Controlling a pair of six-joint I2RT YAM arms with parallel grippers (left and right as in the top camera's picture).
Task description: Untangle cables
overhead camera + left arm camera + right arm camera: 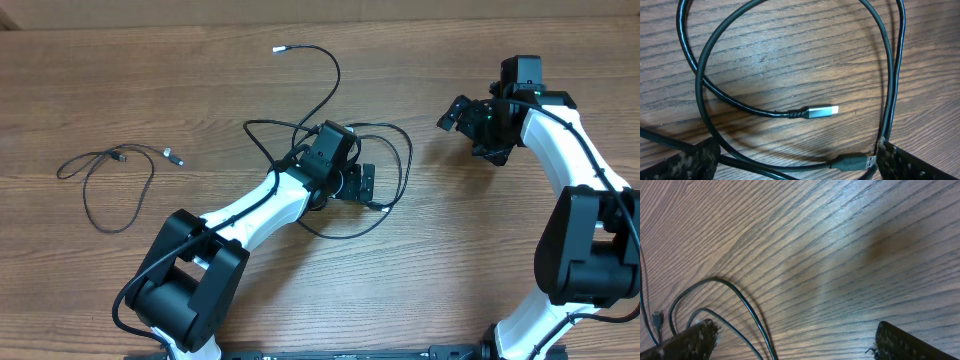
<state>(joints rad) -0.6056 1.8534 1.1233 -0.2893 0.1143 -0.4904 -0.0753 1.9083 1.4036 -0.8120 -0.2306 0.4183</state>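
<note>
Left wrist, looped black cables (812,112), woodgrain table (790,55)

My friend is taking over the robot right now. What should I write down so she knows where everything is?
Left gripper: open, holding nothing, low over the tangled pile.
Right gripper: open, empty, to the right of the pile.
Cables: one lone cable lies by itself at the left of the table. The others loop over each other in the middle, a silver plug lying free between the left fingers.
Done: one cable looks separated.
Left: pull the middle pile apart.
</note>
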